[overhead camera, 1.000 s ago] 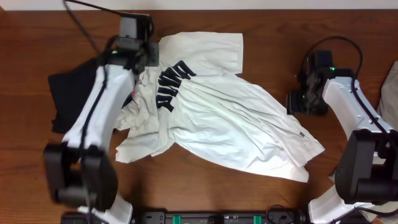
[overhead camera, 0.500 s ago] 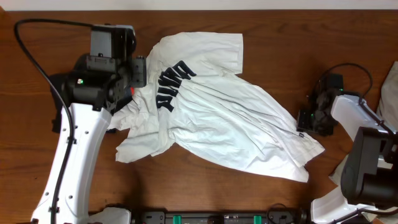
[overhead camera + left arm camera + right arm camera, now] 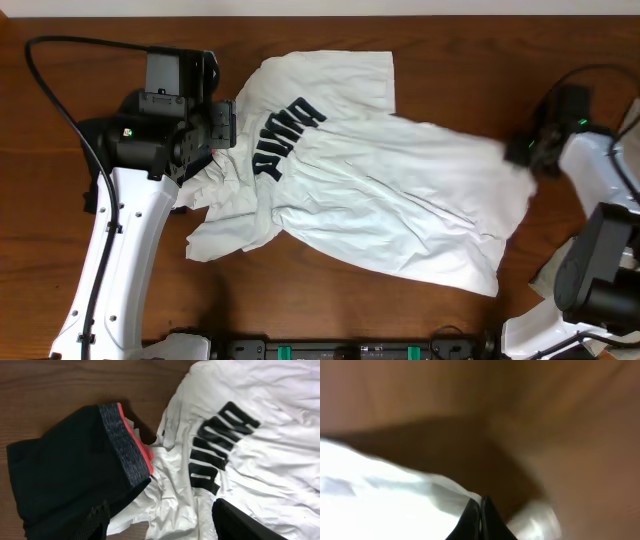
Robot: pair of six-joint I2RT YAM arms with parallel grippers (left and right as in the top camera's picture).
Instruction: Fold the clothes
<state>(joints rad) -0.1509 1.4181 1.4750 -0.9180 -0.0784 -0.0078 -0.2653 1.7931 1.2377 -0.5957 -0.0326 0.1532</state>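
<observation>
A white T-shirt [image 3: 380, 200] with black lettering [image 3: 283, 138] lies crumpled across the wooden table. My left gripper [image 3: 222, 128] hovers open above its bunched left side, and in the left wrist view [image 3: 165, 525] nothing is between the fingers. Beside that side lies a black garment [image 3: 60, 475] with a grey and pink waistband [image 3: 127, 442]. My right gripper [image 3: 522, 150] is shut on the shirt's right edge, and the wrist view [image 3: 481, 501] shows white cloth [image 3: 395, 505] pinched at the tips. That edge is lifted and stretched.
Bare brown table [image 3: 420, 40] surrounds the shirt. More white cloth [image 3: 628, 135] shows at the right edge of the overhead view, behind the right arm. A black cable [image 3: 60, 90] loops over the left arm.
My right gripper closed on the shirt's right edge and pulled it up and to the right, stretching the cloth. My left gripper opened wider and its arm moved up and back.
</observation>
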